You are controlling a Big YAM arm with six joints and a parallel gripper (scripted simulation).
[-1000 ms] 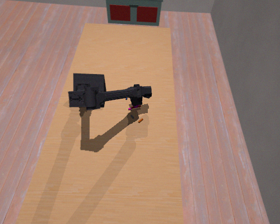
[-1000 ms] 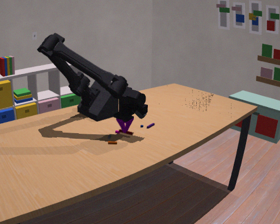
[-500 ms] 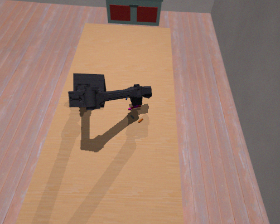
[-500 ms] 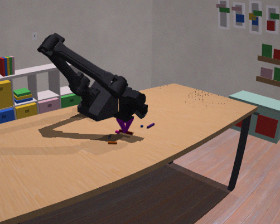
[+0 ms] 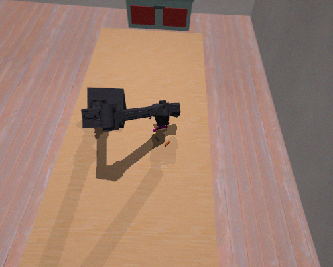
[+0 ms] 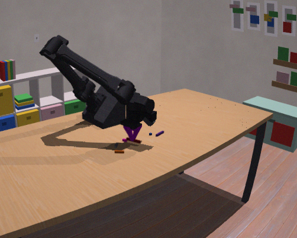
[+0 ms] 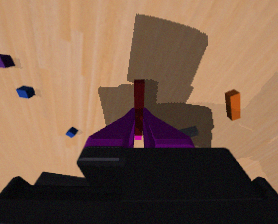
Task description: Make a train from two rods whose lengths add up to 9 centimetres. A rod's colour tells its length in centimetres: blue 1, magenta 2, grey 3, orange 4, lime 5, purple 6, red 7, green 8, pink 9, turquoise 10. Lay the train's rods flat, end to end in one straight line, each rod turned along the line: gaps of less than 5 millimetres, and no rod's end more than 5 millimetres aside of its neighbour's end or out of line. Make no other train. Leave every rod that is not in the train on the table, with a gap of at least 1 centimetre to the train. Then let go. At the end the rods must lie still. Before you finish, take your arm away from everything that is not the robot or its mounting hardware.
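My gripper [image 5: 161, 127] [image 6: 132, 139] [image 7: 139, 112] has purple fingers pointing down, shut on the red rod [image 5: 165, 126] [image 6: 137, 141] [image 7: 139, 90]. The rod is level, at or just above the table; the exact height cannot be told. The magenta rod [image 5: 154, 129] [image 6: 124, 140] [image 7: 138, 137] shows at the red rod's near end in the wrist view, roughly in line. The fingers hide part of both, so the gap is unclear. The grey rod [image 5: 157, 139] [image 6: 116, 145] [image 7: 190, 131] and the orange rod [image 5: 167, 143] [image 6: 119, 151] [image 7: 233, 105] lie apart from them.
One blue rod [image 5: 150, 117] [image 7: 72, 132] lies left of the fingers in the wrist view. Another blue rod [image 6: 150, 134] [image 7: 25, 92] and a purple rod [image 6: 160, 133] [image 7: 6, 61] lie farther left. The arm's shadow covers the grey rod.
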